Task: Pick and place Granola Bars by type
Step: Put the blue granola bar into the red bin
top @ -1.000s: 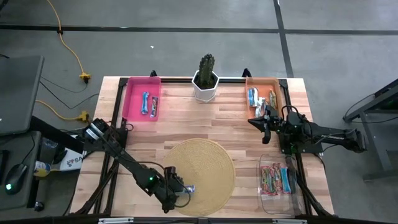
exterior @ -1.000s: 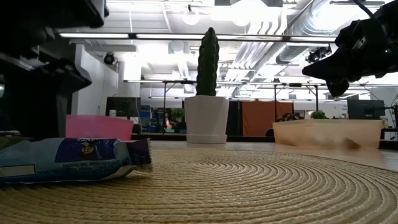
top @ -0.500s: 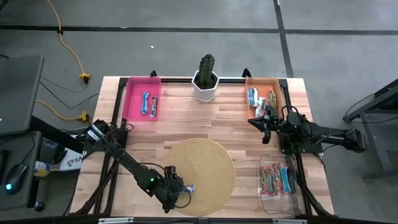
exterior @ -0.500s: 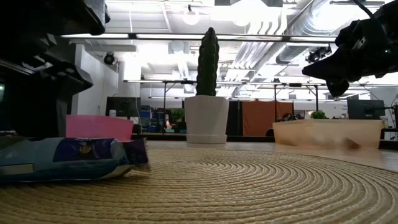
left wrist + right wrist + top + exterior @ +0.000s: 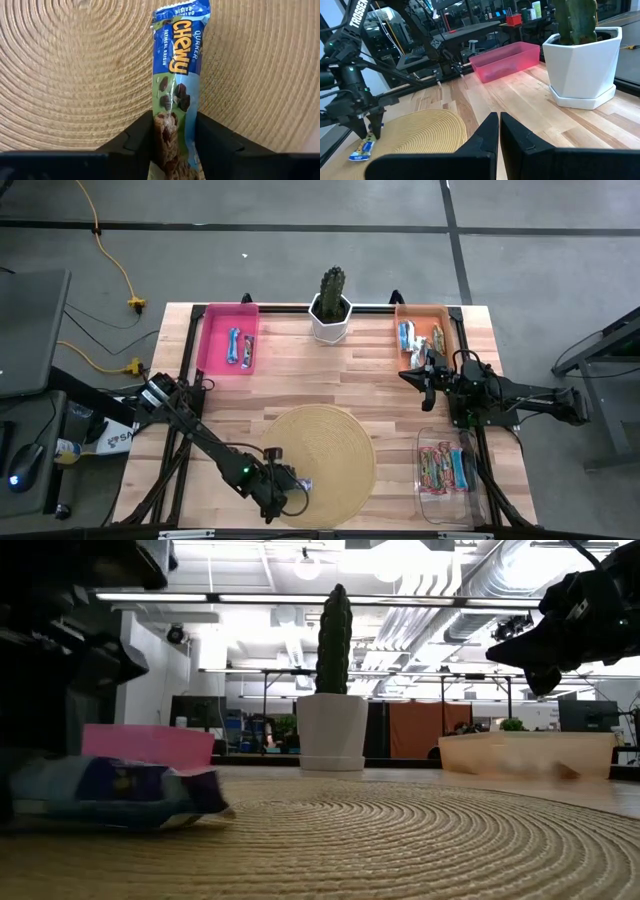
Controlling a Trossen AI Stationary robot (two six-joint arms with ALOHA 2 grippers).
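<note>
Colours I see on my table

My bar [image 5: 175,95] is blue and green with yellow letters; the woven mat [image 5: 335,445] is tan with spiral rings; one bin [image 5: 215,340] is pink.

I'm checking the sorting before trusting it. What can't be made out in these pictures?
- Bars in the pink bin and orange bin, high view: too small to tell types.
- Chewy bar, left wrist view: near end hidden between the left gripper fingers.
- Chewy bar, low view: blurred.
</note>
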